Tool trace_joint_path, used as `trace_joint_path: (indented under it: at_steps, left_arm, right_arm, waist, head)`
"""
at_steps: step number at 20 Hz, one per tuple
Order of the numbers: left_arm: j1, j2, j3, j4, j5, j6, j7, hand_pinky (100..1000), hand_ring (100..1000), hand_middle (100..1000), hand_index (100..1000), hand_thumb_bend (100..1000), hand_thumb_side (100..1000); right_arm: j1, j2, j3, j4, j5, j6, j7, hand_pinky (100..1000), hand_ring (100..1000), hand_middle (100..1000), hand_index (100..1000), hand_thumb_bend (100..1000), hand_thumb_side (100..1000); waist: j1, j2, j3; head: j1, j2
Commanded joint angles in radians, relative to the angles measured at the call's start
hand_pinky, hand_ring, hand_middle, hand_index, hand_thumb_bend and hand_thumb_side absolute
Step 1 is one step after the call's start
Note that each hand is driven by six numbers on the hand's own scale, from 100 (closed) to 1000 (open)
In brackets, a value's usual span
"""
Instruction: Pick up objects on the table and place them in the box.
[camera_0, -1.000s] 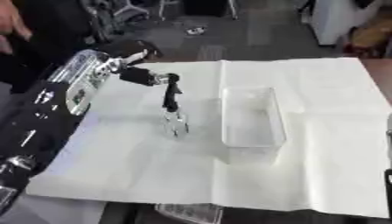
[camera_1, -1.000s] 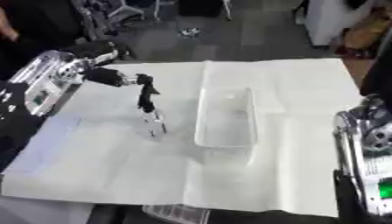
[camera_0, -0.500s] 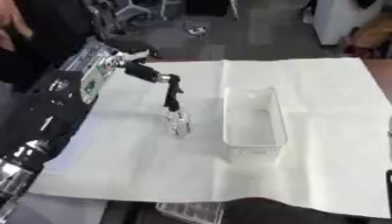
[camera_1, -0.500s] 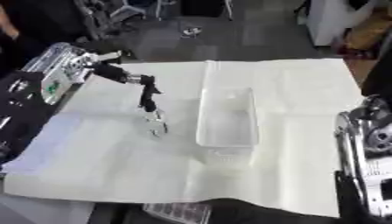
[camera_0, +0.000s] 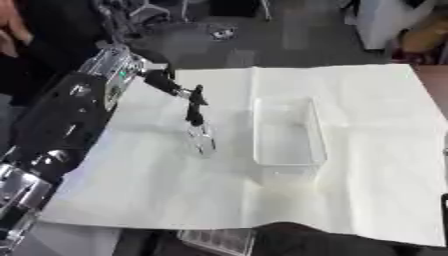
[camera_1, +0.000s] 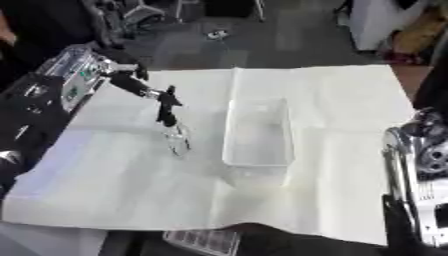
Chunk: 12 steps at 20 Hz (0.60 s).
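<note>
A clear plastic box (camera_0: 285, 131) stands lengthwise on the white cloth (camera_0: 350, 190), a little right of centre. Left of it a small clear object (camera_0: 200, 140) stands upright on the cloth. My left hand (camera_0: 193, 104) reaches in from the upper left, and its dark fingers reach toward the object's top. The object is a short gap away from the box's left wall. My right arm (camera_1: 423, 172) shows as silver and black parts at the lower right edge of the right eye view, with its hand unclear.
The white cloth covers most of the table, with creases near the front. A ribbed clear item (camera_0: 214, 241) pokes out at the front edge. Dark floor, chairs and a person's sleeve (camera_0: 35, 35) lie beyond the far left.
My left forearm has shifted slightly toward the far side. The clear object stays standing on the cloth at nearly the same spot left of the box.
</note>
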<state>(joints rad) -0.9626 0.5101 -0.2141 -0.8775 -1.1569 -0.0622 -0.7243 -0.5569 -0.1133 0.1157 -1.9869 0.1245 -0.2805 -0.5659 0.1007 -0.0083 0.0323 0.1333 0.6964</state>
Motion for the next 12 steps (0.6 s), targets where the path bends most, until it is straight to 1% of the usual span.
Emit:
trace_joint_path:
  at_steps: [1, 3, 4, 5, 6, 7, 12]
  left_arm:
    - [-0.036, 0.005, 0.012, 0.008, -0.051, -0.02, -0.048, 594, 754, 757, 821, 546, 1000]
    - [-0.045, -0.004, 0.007, 0.006, -0.065, -0.032, -0.061, 575, 746, 746, 809, 540, 1000]
    - [-0.049, -0.009, 0.004, 0.004, -0.069, -0.039, -0.065, 545, 733, 736, 799, 535, 1000]
    - [-0.052, -0.013, 0.0, 0.002, -0.071, -0.045, -0.069, 529, 726, 730, 794, 521, 1000]
    - [-0.055, -0.017, -0.005, 0.002, -0.072, -0.051, -0.074, 522, 723, 726, 794, 477, 1000]
    - [-0.057, -0.021, -0.009, 0.002, -0.074, -0.056, -0.08, 525, 727, 728, 799, 442, 1000]
    - [-0.067, -0.044, -0.02, 0.011, -0.085, -0.077, -0.112, 522, 732, 728, 806, 417, 1000]
  right_arm:
    - [-0.013, 0.006, 0.003, -0.013, -0.002, -0.002, 0.004, 530, 544, 584, 741, 100, 1000]
    - [-0.014, 0.007, 0.004, -0.013, -0.003, -0.002, 0.005, 530, 544, 584, 741, 100, 1000]
    - [-0.014, 0.008, 0.004, -0.013, -0.004, -0.002, 0.005, 530, 544, 584, 741, 100, 1000]
    - [-0.014, 0.009, 0.005, -0.013, -0.004, -0.002, 0.005, 530, 544, 584, 741, 100, 1000]
    - [-0.015, 0.009, 0.005, -0.013, -0.004, -0.003, 0.005, 530, 544, 584, 741, 100, 1000]
    - [-0.015, 0.01, 0.005, -0.013, -0.004, -0.004, 0.005, 530, 544, 584, 741, 100, 1000]
    - [-0.017, 0.014, 0.008, -0.013, -0.006, -0.005, 0.008, 530, 544, 584, 741, 100, 1000]
  waist:
    - [-0.001, -0.013, -0.001]
    - [0.0, -0.013, -0.002]
    - [0.0, -0.013, -0.003]
    - [0.0, -0.013, -0.004]
    - [0.001, -0.013, -0.005]
    - [0.001, -0.014, -0.006]
    - [0.003, -0.014, -0.011]
  head:
    - [-0.002, -0.026]
    - [-0.005, -0.032]
    - [-0.005, -0.033]
    - [-0.005, -0.034]
    - [-0.004, -0.033]
    - [-0.003, -0.033]
    - [0.006, -0.024]
